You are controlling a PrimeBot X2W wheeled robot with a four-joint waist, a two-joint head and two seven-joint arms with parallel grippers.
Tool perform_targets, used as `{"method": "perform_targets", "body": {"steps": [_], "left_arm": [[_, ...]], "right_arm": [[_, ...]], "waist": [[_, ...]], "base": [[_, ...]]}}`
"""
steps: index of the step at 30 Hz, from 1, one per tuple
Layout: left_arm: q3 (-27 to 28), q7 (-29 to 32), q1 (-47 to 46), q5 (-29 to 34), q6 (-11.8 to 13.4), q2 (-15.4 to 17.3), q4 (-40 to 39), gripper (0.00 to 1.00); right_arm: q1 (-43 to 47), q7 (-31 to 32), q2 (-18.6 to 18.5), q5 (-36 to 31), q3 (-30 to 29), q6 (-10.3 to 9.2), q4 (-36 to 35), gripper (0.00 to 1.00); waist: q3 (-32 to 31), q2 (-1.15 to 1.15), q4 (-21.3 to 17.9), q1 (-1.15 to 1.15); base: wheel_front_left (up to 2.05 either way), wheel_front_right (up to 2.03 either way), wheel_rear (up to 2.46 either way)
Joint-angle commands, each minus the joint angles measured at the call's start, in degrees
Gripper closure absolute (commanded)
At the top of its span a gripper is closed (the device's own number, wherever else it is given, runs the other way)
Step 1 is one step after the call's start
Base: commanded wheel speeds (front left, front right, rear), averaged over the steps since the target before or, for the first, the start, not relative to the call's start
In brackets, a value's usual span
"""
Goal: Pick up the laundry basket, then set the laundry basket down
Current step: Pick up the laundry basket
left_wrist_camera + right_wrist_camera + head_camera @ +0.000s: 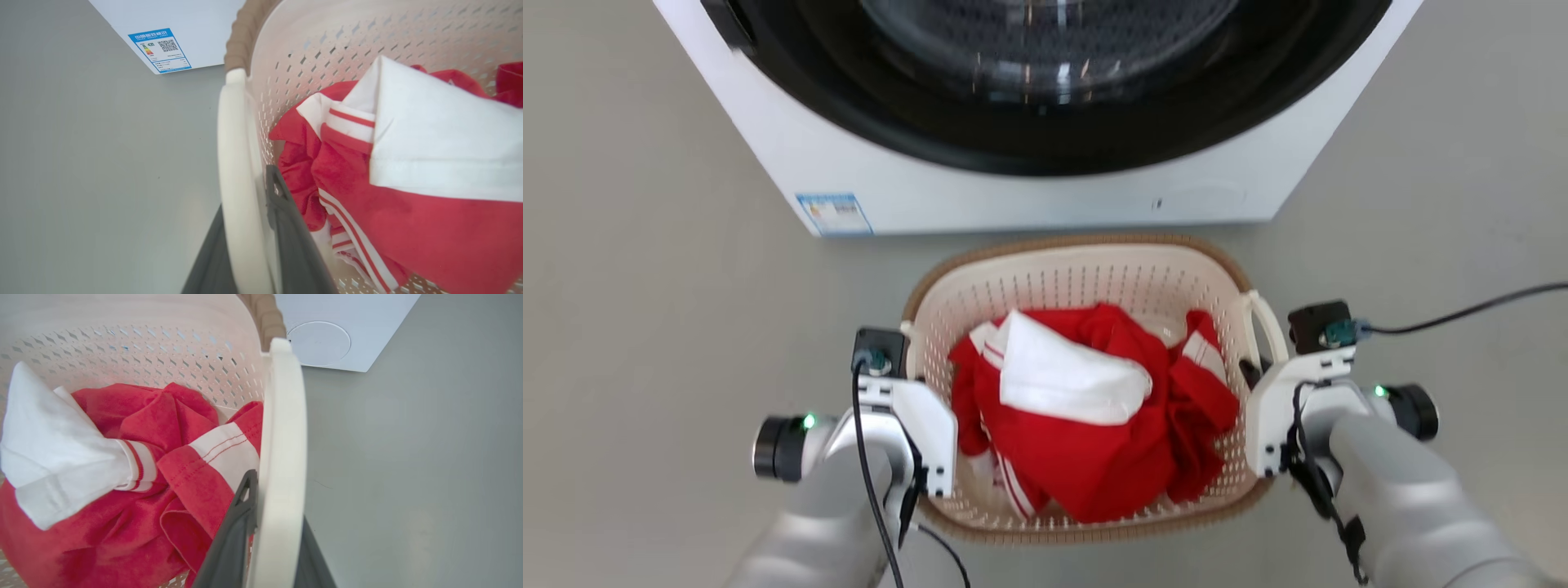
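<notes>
The laundry basket is cream, perforated and brown-rimmed, and sits before me in the middle of the head view, holding red and white clothes. My left gripper is at its left side. In the left wrist view the left gripper is shut on the white loop handle, with one dark finger inside the basket and the other outside. My right gripper is at the right side. The right wrist view shows the right gripper shut on the other handle in the same way. Whether the basket touches the floor I cannot tell.
A large white washing machine with a dark round door stands just beyond the basket, a blue label at its lower left corner. Grey floor spreads to both sides. A black cable runs off to the right from my right wrist.
</notes>
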Motion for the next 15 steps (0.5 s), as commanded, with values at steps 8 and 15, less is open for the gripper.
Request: {"method": "perform_targets", "body": {"steps": [8,15], "left_arm": [[-0.9,-0.9,5.11,-1.93,-1.65,0.77,-0.7,1.0],[-2.32,0.73,8.93,-2.88,-3.14,0.77,-0.29,1.0]], "right_arm": [[7.9,0.88,1.49,-3.57,-2.71,0.44,-0.65,1.0],[12.0,2.32,1.53,-2.51,-3.85,0.44,-0.65,1.0]], "waist": [[-12.97,0.0,-0.28,0.0],[-17.82,0.0,-0.52,0.0]], "base": [[0.0,0.0,0.0],[0.0,0.0,0.0]]}}
